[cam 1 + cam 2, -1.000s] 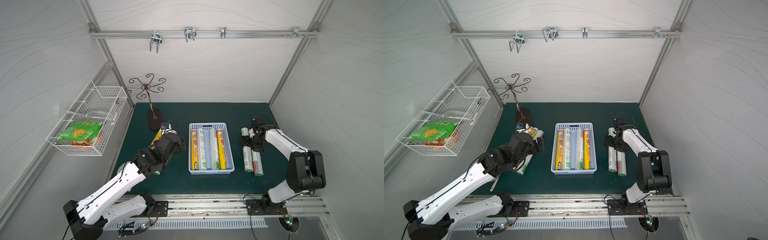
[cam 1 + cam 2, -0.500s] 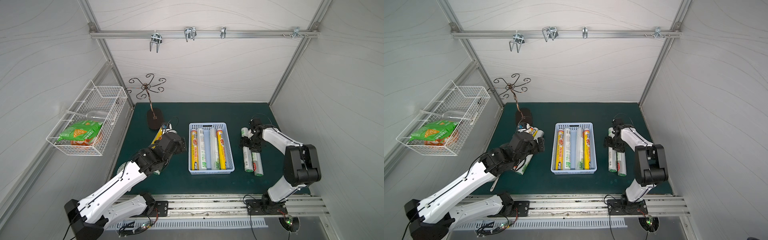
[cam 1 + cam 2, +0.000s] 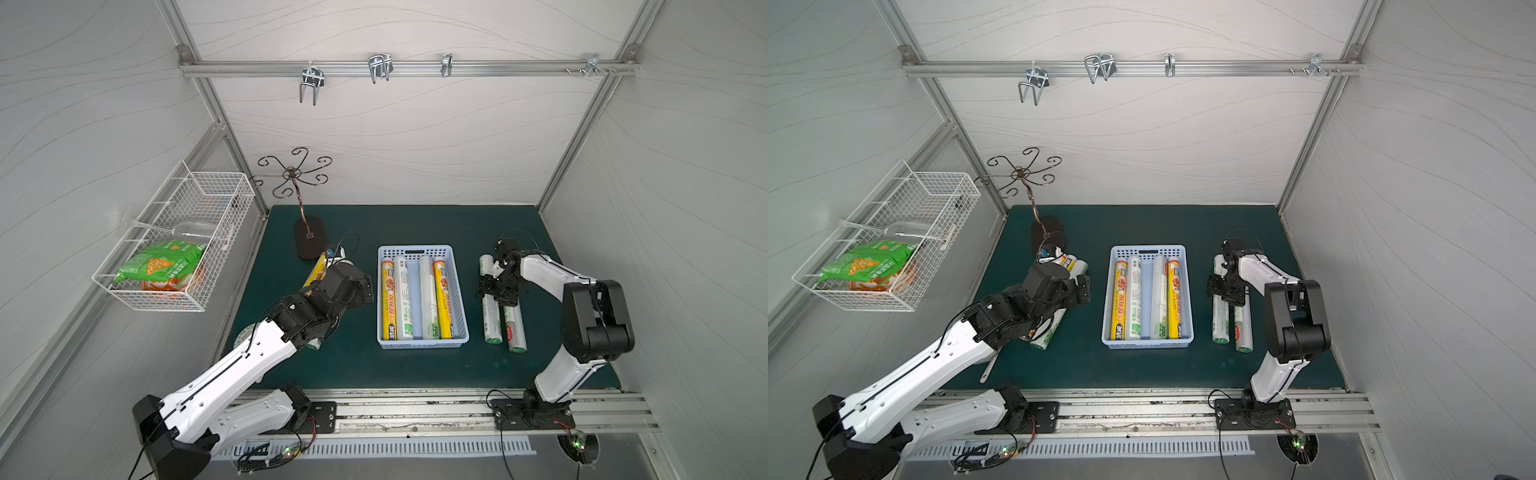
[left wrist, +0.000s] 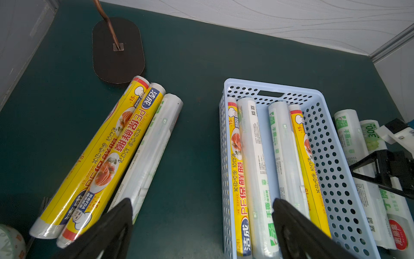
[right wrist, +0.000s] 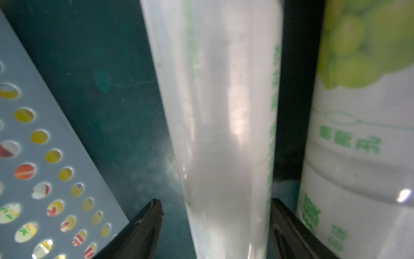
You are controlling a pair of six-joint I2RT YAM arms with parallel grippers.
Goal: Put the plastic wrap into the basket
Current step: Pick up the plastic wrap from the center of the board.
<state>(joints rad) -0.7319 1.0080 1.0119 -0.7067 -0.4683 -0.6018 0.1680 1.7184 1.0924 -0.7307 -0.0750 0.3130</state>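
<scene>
Step in hand: grasp. Right gripper (image 5: 215, 201) fingers open, astride white plastic wrap roll (image 5: 212, 101) lying on surface just beside basket (image 3: 440, 251); gap on one side. Left gripper (image 4: 202, 203) fingers wide open, empty. Next likely: clamp, lift over basket wall.

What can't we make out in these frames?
- Whether the right gripper touches the white roll: right wrist view is blurred; both top views blocked by the gripper's body.
- What the round patterned thing is: cut by the left wrist view's edge, under the left arm in a top view.
- Orange pack in the wire basket: green bag covers it.
</scene>
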